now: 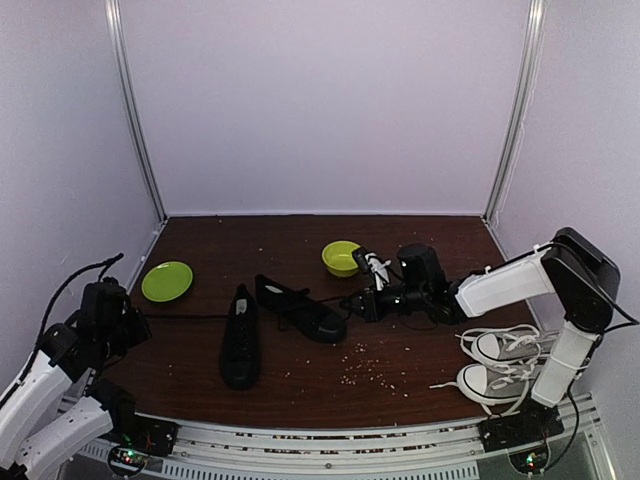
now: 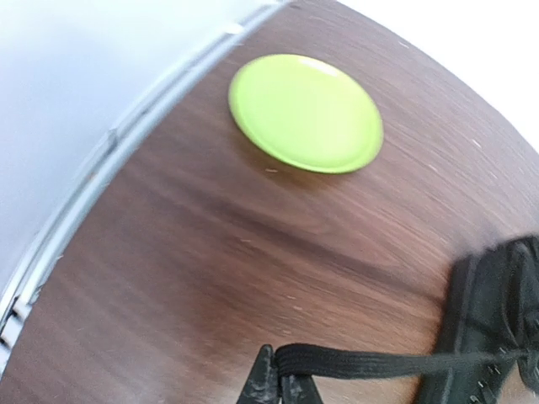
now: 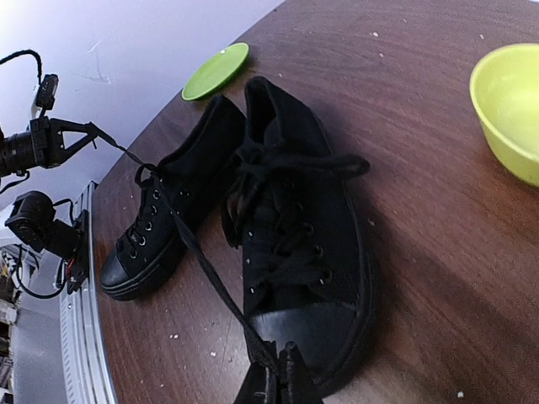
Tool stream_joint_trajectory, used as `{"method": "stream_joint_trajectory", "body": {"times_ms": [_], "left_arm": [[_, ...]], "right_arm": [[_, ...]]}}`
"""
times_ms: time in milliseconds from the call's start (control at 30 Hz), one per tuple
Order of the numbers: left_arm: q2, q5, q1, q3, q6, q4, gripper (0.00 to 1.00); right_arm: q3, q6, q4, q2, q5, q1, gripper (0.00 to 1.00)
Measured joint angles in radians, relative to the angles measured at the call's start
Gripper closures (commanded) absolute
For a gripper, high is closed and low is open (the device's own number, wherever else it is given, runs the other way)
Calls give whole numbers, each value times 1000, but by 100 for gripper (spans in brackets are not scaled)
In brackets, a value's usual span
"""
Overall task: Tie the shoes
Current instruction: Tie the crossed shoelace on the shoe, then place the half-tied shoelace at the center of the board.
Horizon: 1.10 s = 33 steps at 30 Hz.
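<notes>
**Two black shoes at mid-surface.** The near shoe (image 1: 240, 345) lies on the surface (image 1: 400, 340) with its toe toward the arms. The far shoe (image 1: 305, 312) lies angled just beside it. A black lace (image 2: 379, 362) runs taut from the near shoe leftward to the left gripper (image 2: 274, 385), which is clenched on its end. The right gripper (image 3: 274, 380), also clenched, pinches a second lace strand (image 3: 209, 274) at the far shoe's toe. A green plate (image 1: 167, 281), a green bowl (image 1: 342, 258) and white-laced sneakers (image 1: 500, 362) lie around them.

Pale lilac walls (image 1: 320, 100) with metal corner posts (image 1: 136, 110) enclose a dark wooden table (image 1: 250, 240), seemingly lit evenly from above.
</notes>
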Motion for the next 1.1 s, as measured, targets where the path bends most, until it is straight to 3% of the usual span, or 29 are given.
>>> {"method": "stream_joint_trajectory", "body": {"times_ms": [267, 667, 1100], "left_arm": [[-28, -65, 141, -26, -94, -69, 100], [-32, -146, 292, -36, -231, -161, 100], [-62, -103, 315, -47, -199, -153, 100]], "right_arm": [[-137, 140, 28, -28, -21, -83, 100], [-163, 230, 88, -18, -63, -118, 100], [-50, 249, 23, 1, -77, -106, 100]]}}
